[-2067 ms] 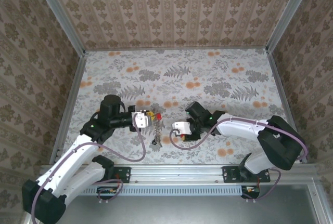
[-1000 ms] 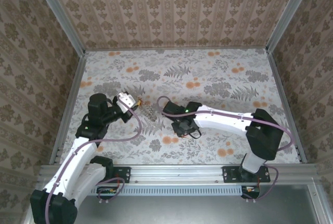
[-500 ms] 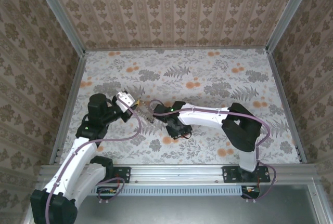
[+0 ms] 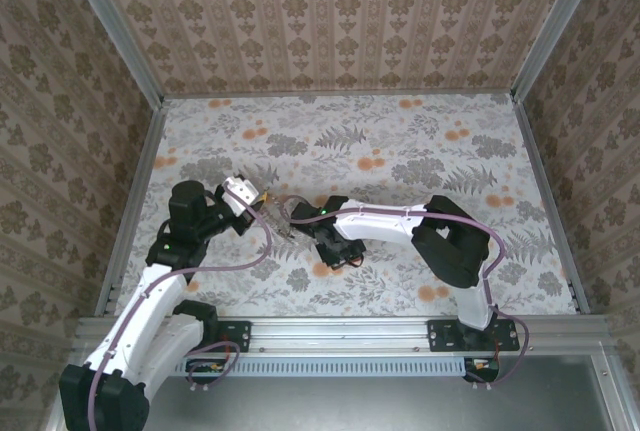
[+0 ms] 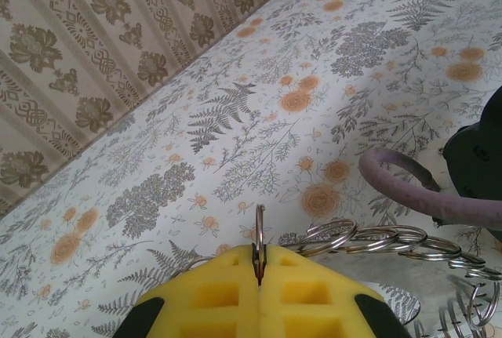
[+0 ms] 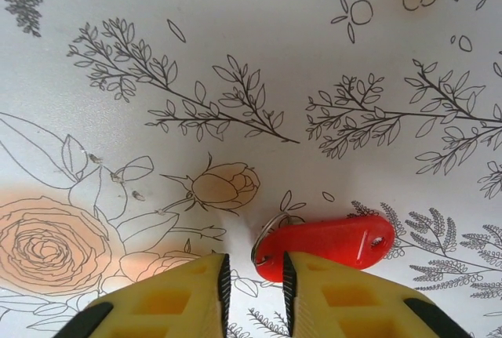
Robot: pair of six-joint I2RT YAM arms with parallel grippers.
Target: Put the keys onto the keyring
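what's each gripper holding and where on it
Left fingers pinch the keyring by its thin rim. Right fingers stand apart at the red key's ring end, not clamped on it.

White arms (image 4: pixel 385 219), blk joints (image 4: pixel 188 201); purple cables (image 5: pixel 455 208); yellow end effectors (image 6: pixel 252 291).

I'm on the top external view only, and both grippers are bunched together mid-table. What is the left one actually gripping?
Observer: On the left wrist camera, the left gripper is shut on one thin loop of the keyring, which stands edge-on between its fingers.
Operator: And where's the nearest key for the right arm?
Observer: The right wrist camera shows a red key lying flat on the table, its left end right at the tips of the right gripper.
Operator: Is it clamped?
Observer: It doesn't look so. The jaws stand slightly apart, with a gap showing between them.
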